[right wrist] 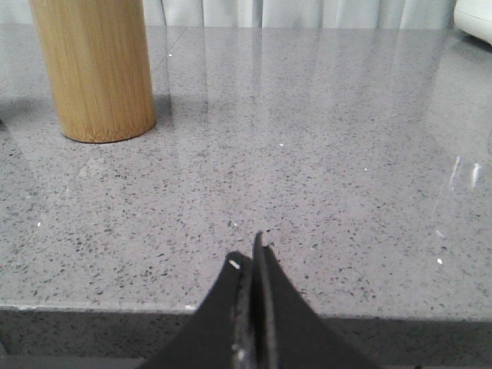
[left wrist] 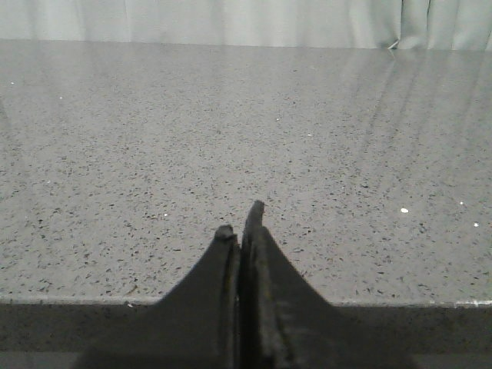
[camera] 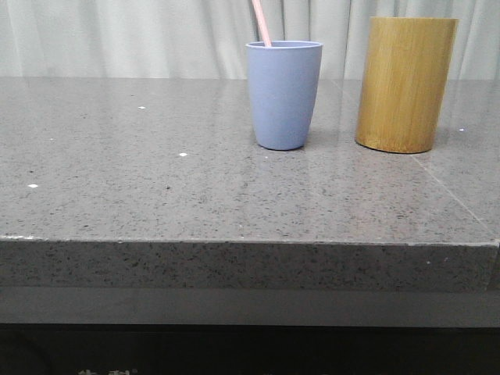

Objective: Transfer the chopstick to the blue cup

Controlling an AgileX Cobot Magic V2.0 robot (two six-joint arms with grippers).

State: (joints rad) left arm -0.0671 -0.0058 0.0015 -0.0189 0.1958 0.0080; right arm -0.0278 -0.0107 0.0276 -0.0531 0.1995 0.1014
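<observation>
The blue cup (camera: 283, 94) stands upright at the back middle of the grey stone table. A pale pink chopstick (camera: 262, 22) rises out of its left rim and leans left, running out of the top of the front view. Neither gripper shows in the front view. My left gripper (left wrist: 241, 219) is shut and empty, low over the table's front edge, with only bare tabletop ahead of it. My right gripper (right wrist: 247, 250) is shut and empty, also at the front edge. The blue cup does not show in either wrist view.
A taller yellow-brown bamboo cylinder (camera: 405, 83) stands right of the blue cup; it also shows in the right wrist view (right wrist: 94, 69). The table's front edge (camera: 250, 242) runs across the front view. Pale curtains hang behind the table.
</observation>
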